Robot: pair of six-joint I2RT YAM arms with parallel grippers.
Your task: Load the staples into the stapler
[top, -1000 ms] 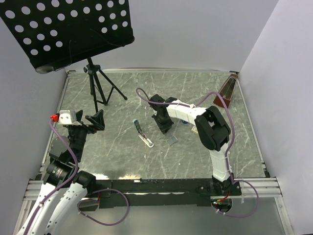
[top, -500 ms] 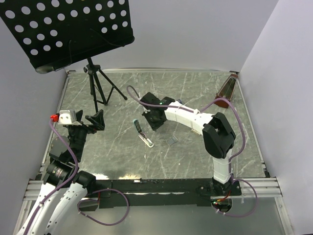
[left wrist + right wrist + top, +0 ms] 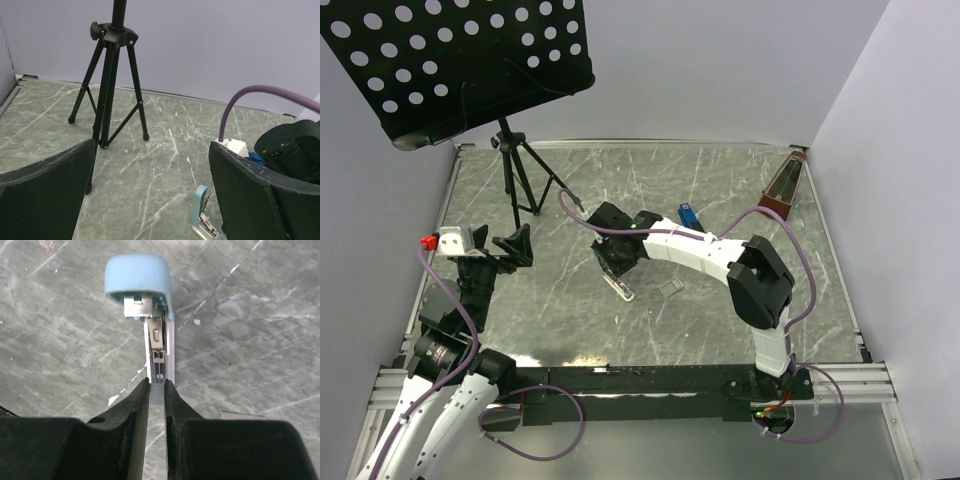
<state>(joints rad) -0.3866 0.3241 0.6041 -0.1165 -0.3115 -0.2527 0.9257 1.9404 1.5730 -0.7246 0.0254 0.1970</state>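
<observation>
The stapler (image 3: pixel 619 285) lies hinged open at the table's middle, its light blue cover (image 3: pixel 140 275) raised and its metal channel (image 3: pixel 159 352) bare. My right gripper (image 3: pixel 613 254) hangs directly over it. In the right wrist view that gripper (image 3: pixel 157 388) is shut on the staples (image 3: pixel 157 394), a small grey strip held just above the near end of the channel. My left gripper (image 3: pixel 512 247) stays at the left, open and holding nothing. In the left wrist view the left gripper (image 3: pixel 152 145) has the stapler (image 3: pixel 200 212) low on the right.
A small pale box (image 3: pixel 669 288) lies right of the stapler. A blue object (image 3: pixel 687 213) sits behind the right arm. A metronome (image 3: pixel 782 187) stands at the back right. The music stand's tripod (image 3: pixel 525 182) occupies the back left, also seen from the left wrist as the tripod (image 3: pixel 110 85).
The right arm has swung left from near the pale box to above the open stapler, carrying the staples. The blue object behind it is now uncovered. The left arm has not moved.
</observation>
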